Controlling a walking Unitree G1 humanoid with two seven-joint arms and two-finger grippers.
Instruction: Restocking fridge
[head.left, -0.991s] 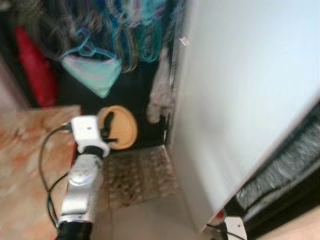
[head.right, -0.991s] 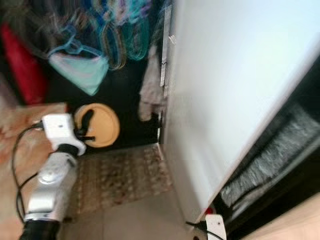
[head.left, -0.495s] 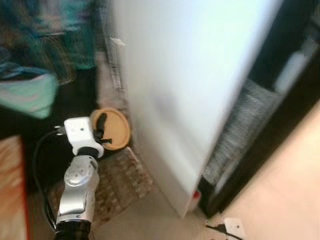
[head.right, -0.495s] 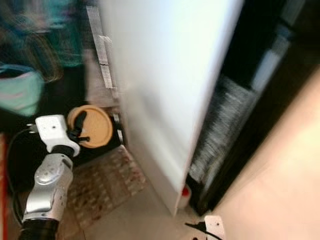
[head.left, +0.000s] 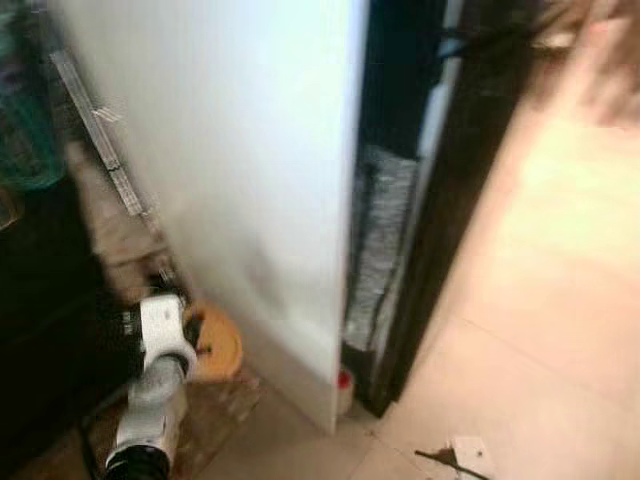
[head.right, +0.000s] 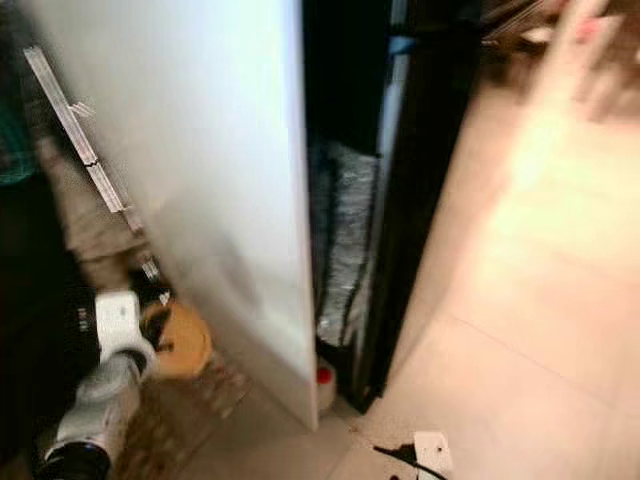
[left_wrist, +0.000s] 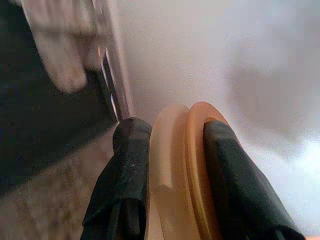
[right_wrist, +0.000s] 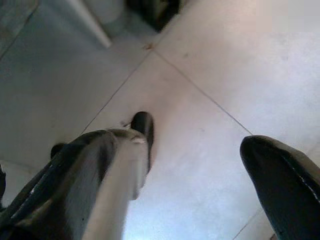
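My left gripper (left_wrist: 170, 165) is shut on the edge of a round orange disc (left_wrist: 180, 165), one black finger on each face. In the eye views the disc (head.left: 218, 348) hangs low at the left, close beside the white fridge door (head.left: 250, 150). The door stands open, and a dark gap (head.left: 395, 120) into the fridge shows to its right. My right gripper (right_wrist: 185, 170) hangs idle above the floor tiles with its fingers wide apart and nothing between them. The eye views are blurred.
Pale tiled floor (head.left: 540, 300) spreads to the right of the fridge. A small red-capped thing (head.left: 343, 380) sits at the foot of the door. A patterned mat (head.left: 215, 410) lies under my left arm. Dark clutter stands at the far left.
The camera has swung to the right: most of the hanging clothes have left the picture, and the fridge's open gap and the floor have come in. My left gripper still holds the orange disc.
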